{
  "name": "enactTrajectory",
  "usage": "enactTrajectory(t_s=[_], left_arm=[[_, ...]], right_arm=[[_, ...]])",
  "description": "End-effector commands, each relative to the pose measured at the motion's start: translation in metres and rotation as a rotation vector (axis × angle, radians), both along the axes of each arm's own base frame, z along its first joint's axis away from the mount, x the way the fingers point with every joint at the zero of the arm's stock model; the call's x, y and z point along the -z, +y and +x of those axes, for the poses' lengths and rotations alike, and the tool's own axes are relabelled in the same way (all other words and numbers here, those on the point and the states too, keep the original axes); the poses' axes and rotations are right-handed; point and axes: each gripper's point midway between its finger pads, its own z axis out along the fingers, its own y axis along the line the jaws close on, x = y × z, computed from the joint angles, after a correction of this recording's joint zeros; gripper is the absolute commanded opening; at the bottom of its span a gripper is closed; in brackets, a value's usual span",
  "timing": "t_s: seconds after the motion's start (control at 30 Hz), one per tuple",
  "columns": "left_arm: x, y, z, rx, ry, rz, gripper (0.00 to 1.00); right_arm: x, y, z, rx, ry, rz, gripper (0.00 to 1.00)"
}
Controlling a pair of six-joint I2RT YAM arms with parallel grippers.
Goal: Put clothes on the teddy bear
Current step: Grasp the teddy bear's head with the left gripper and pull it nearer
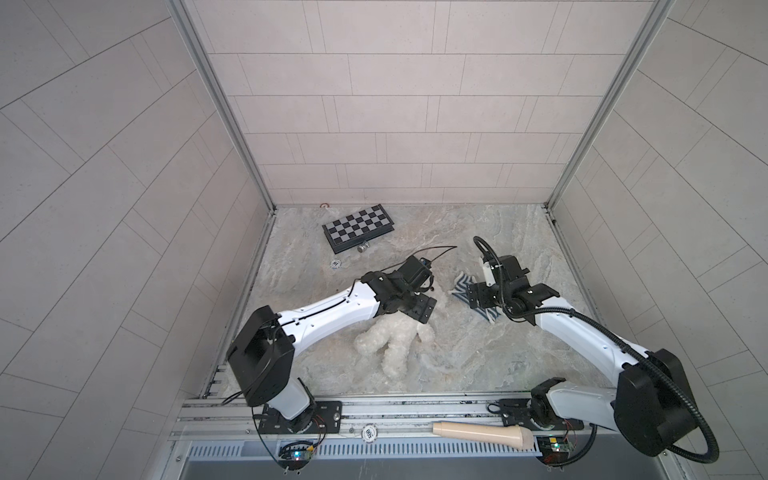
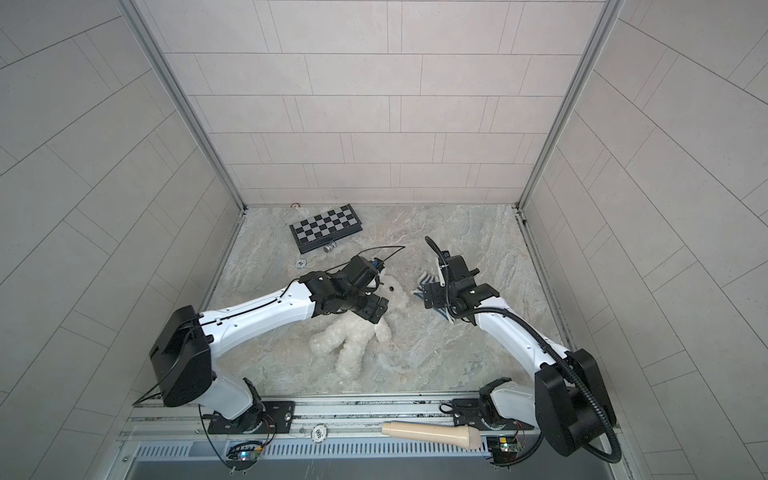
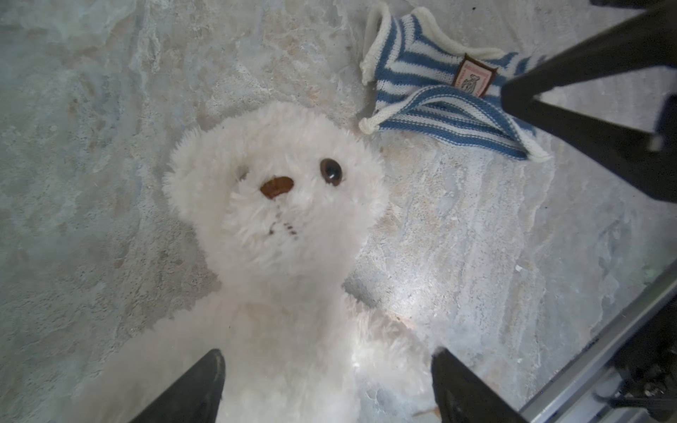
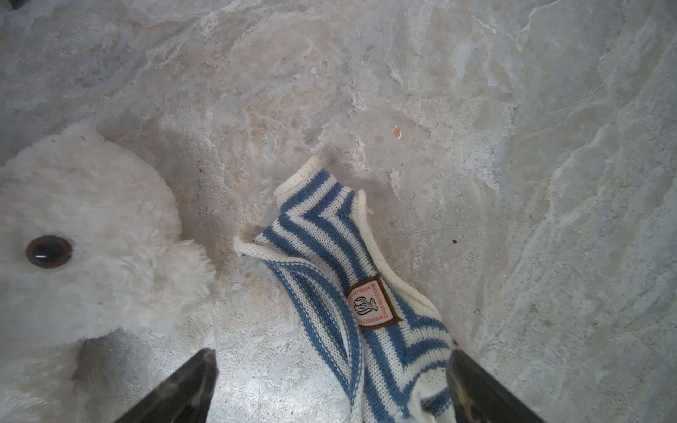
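1. Chessboard (image 1: 358,227): 1, at the back left of the table (image 1: 465,353), well apart from the bear. A small metal piece (image 1: 363,248) sits just beside its front edge.
2. Round token (image 1: 336,264): 1 on the left part of the table, another on the front rail.
3. Beige cylinder (image 1: 482,433): 1, lying on the front rail, off the work surface.
4. Striped shirt (image 4: 351,278): 1, blue and white with the badge facing up, crumpled just beside the bear's head but apart from it. In both top views the right arm hides most of it from you.
5. Teddy bear (image 3: 278,205): 1, face up mid-table with its legs toward the front rail. The left arm covers its chest from above.
6. Left gripper (image 3: 328,357): jaws wide apart astride the bear's torso, holding nothing. You cannot tell whether it touches the fur.
7. Right gripper (image 4: 331,353): jaws fully apart over the shirt, gripping nothing.
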Motion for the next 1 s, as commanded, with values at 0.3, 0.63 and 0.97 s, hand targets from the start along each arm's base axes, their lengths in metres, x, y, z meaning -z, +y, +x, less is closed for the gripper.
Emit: enactTrajectory(t_s=[0.3, 0.63, 0.97], left_arm=[[0.051, 0.006, 0.014, -0.033, 0.038, 0.057, 0.83], [0.073, 0.001, 0.018, -0.032, 0.049, 0.04, 0.68], [0.062, 0.003, 0.017, -0.035, -0.001, -0.02, 0.28]], right_arm=[[0.006, 0.001, 0.003, -0.005, 0.015, -0.007, 1.0], [0.02, 0.011, 0.003, -0.036, 0.075, 0.019, 0.99], [0.038, 0.019, 0.005, -0.059, 0.173, 0.017, 0.86]])
